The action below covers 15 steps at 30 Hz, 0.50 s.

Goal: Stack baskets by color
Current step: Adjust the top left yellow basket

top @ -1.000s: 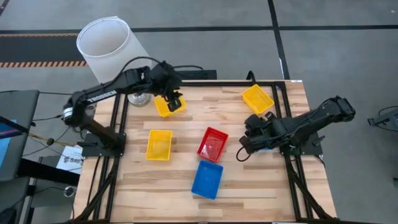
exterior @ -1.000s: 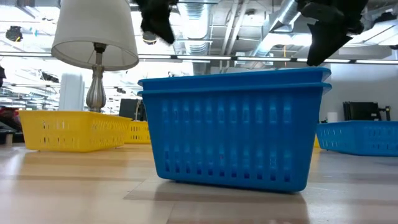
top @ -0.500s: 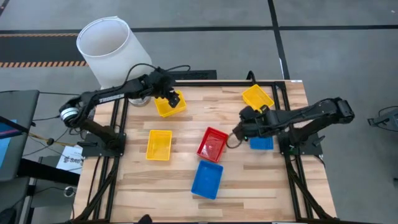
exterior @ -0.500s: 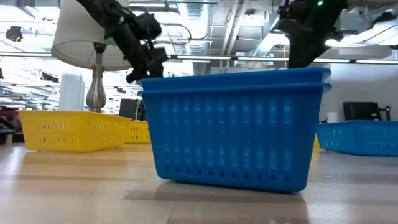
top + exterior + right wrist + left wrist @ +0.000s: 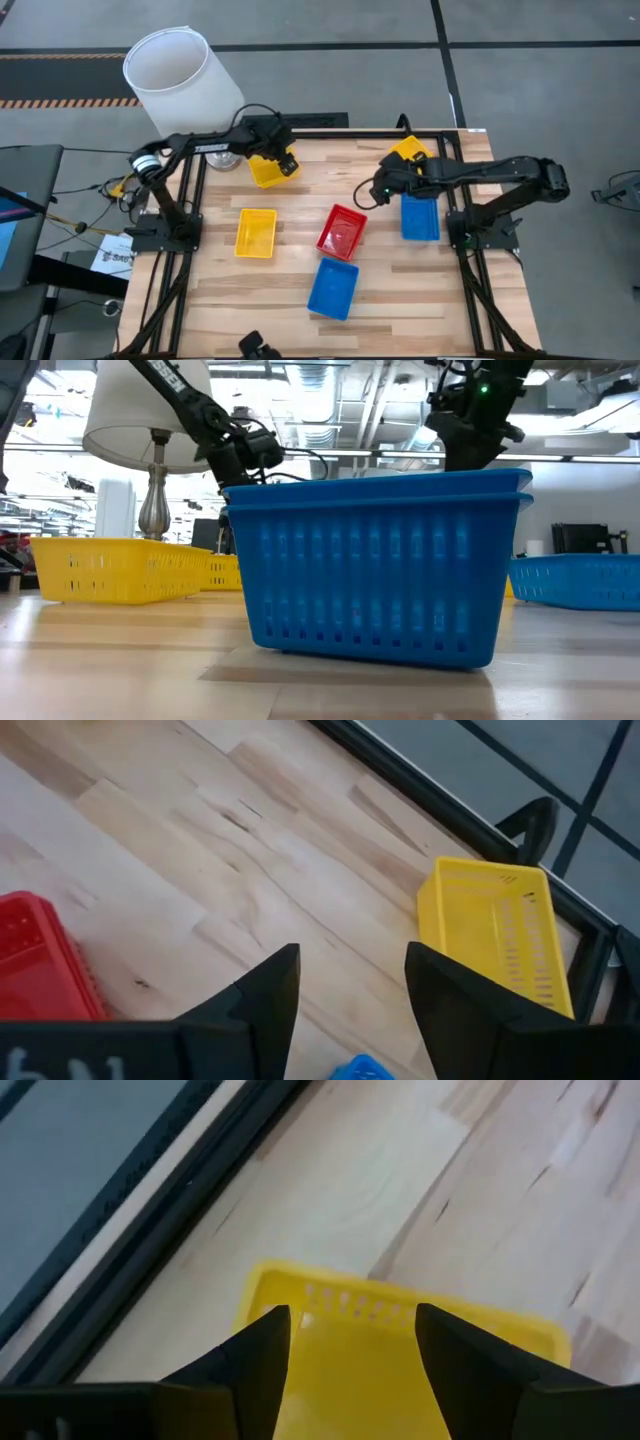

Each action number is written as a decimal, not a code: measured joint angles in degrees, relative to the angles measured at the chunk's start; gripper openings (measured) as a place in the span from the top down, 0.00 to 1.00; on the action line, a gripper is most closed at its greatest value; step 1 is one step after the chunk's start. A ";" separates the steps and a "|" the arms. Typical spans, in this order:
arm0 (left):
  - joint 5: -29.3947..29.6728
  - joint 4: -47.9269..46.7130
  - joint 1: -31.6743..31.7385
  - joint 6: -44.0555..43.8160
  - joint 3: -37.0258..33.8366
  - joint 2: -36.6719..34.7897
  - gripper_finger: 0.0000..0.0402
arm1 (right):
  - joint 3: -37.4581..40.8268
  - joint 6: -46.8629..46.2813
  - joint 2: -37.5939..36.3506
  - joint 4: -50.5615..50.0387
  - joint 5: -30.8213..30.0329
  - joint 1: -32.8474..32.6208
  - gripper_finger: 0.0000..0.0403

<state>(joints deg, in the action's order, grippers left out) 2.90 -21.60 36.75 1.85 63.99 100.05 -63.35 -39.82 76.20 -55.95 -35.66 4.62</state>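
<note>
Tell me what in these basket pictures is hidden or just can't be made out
- High view: how many baskets are nested in the red basket or the lone yellow basket; looking straight down hides any layers.
- Low view: the red basket, blocked by the near blue stack.
- High view: most of the far-right yellow basket, covered by the right arm.
- Left wrist view: the near part of the yellow basket under the left gripper, cut off by the fingers and the picture's edge.

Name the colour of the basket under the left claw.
Yellow basket, clearest in the left wrist view.
</note>
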 joint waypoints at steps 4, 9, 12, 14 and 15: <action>-3.64 1.54 0.09 -0.05 2.31 2.99 0.50 | 0.00 -0.03 0.00 0.03 -0.02 0.07 0.49; -10.05 4.47 0.11 -0.91 6.54 8.03 0.51 | 0.00 -0.08 0.00 0.15 -0.04 0.05 0.49; -15.10 8.45 0.11 -2.13 9.99 11.20 0.52 | 0.00 -0.16 0.00 0.06 0.00 0.05 0.50; -18.12 11.28 0.11 -3.80 13.24 13.03 0.52 | 0.00 -0.21 0.00 -0.16 0.12 -0.08 0.50; -19.41 11.55 0.10 -4.45 15.02 13.79 0.52 | 0.00 -0.21 0.00 -0.29 0.22 -0.09 0.50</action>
<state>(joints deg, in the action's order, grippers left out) -16.52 -10.06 36.85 -2.60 79.01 113.84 -63.35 -40.03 76.20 -56.24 -35.44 4.54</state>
